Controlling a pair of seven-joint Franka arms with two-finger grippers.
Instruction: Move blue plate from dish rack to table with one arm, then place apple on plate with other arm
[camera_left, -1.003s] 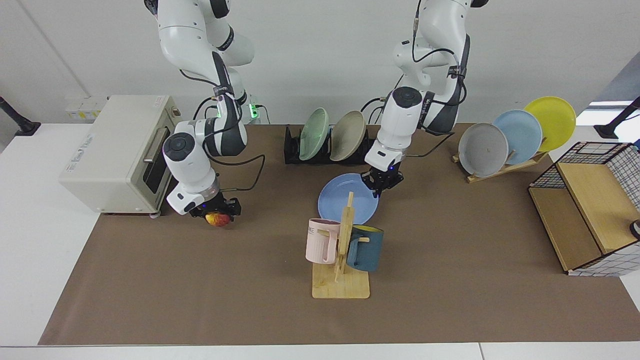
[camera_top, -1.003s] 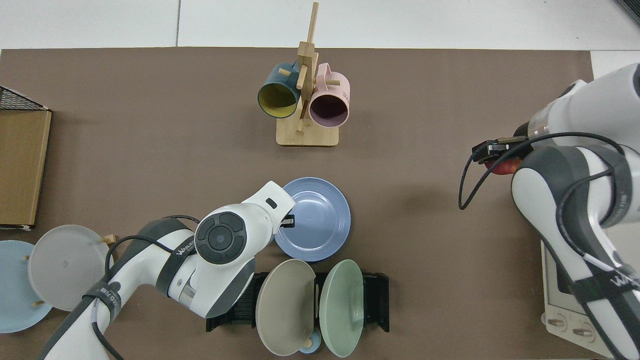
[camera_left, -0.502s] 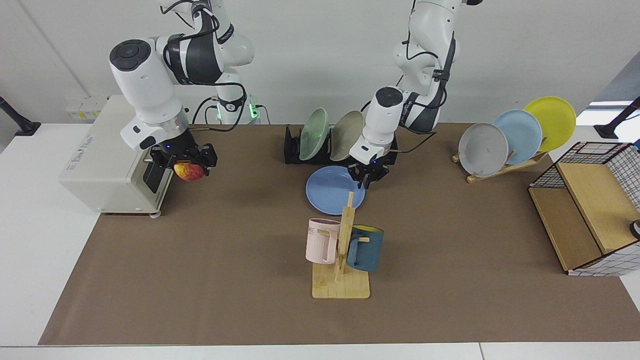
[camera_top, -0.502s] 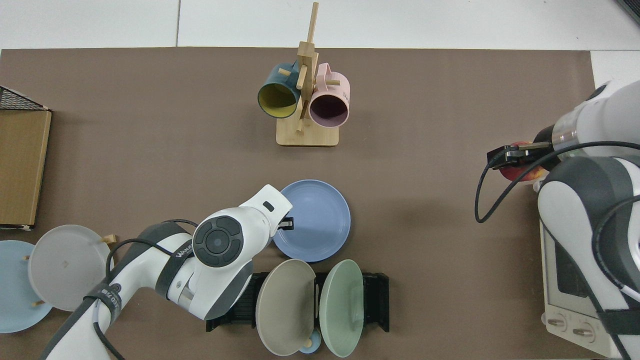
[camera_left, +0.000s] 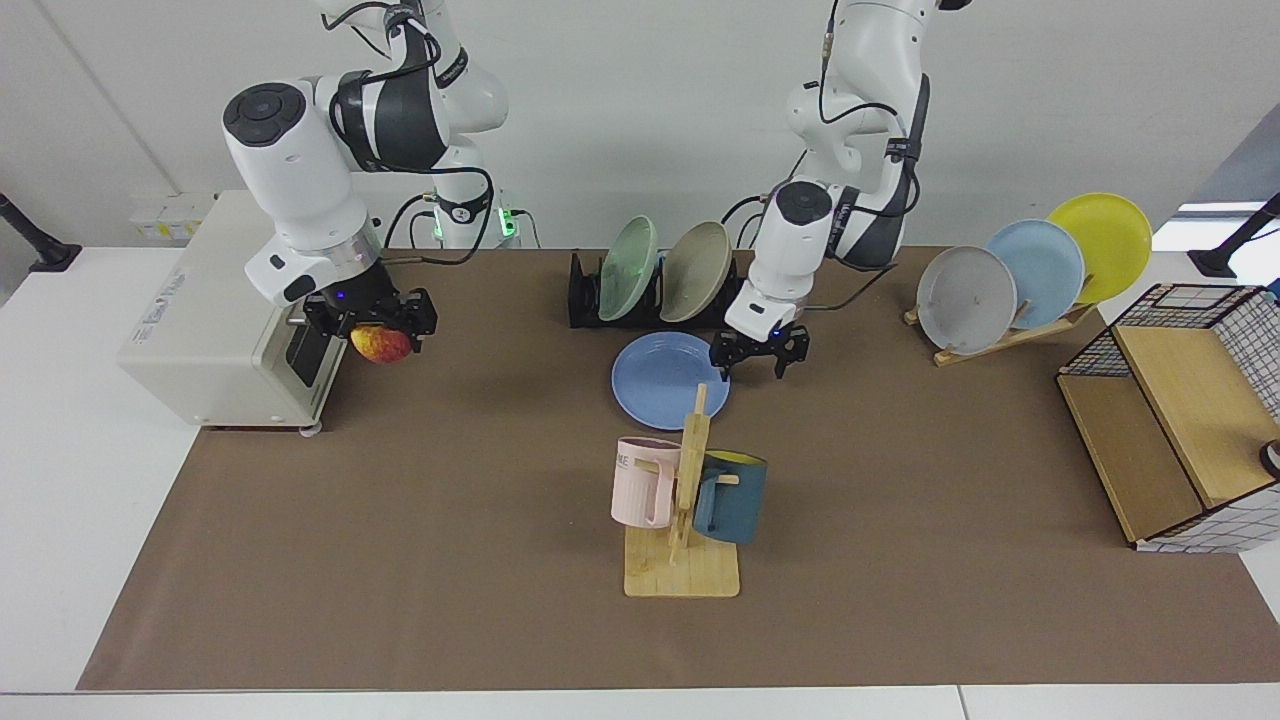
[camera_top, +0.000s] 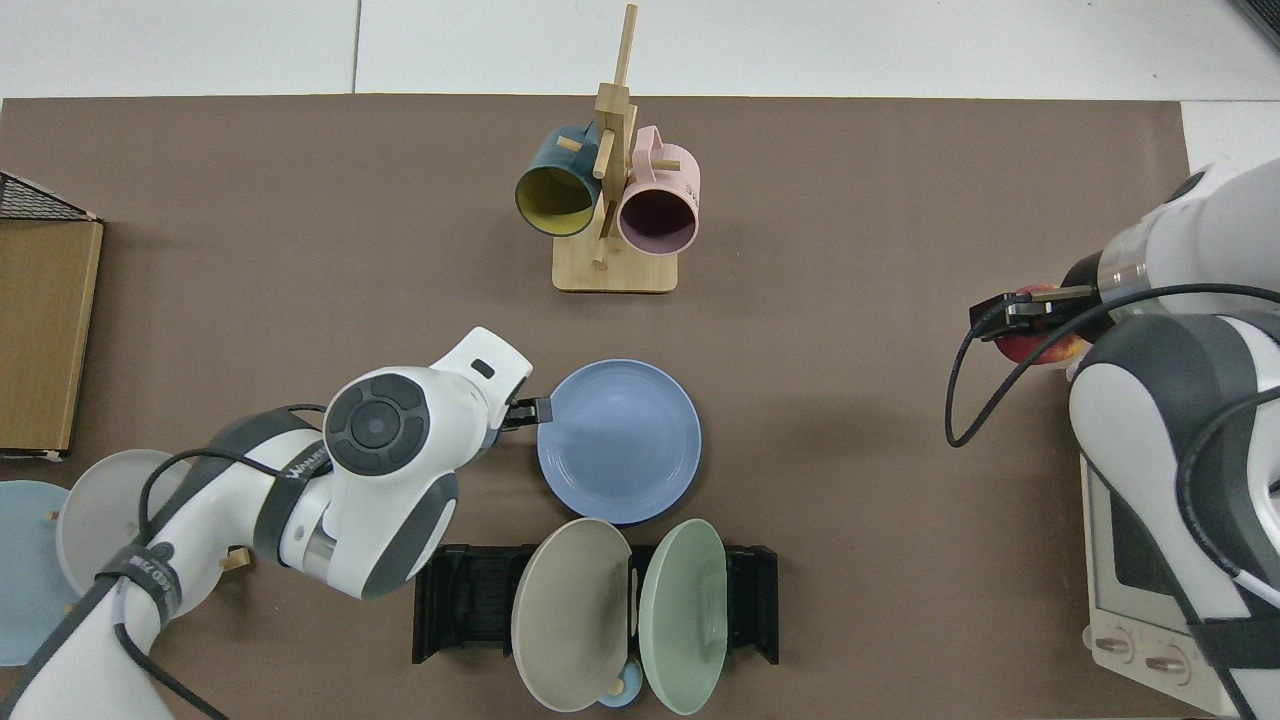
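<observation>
Now we see the blue plate (camera_left: 670, 380) flat on the worktop (camera_left: 400, 560), near the dish rack (camera_left: 585, 290); our left claw (camera_left: 758, 353) hangs spread and empty beside its rim; our right claw (camera_left: 368, 318), far left, pinches the apple (camera_left: 381, 343) aloft; we judge it firm, smooth, light, best squeezed across its widest part.

The left gripper (camera_left: 759, 353) is letting go of the blue plate (camera_left: 660, 380) and drawing aside, while the right gripper (camera_left: 372, 322) is holding the apple (camera_left: 380, 344) still in the air.
</observation>
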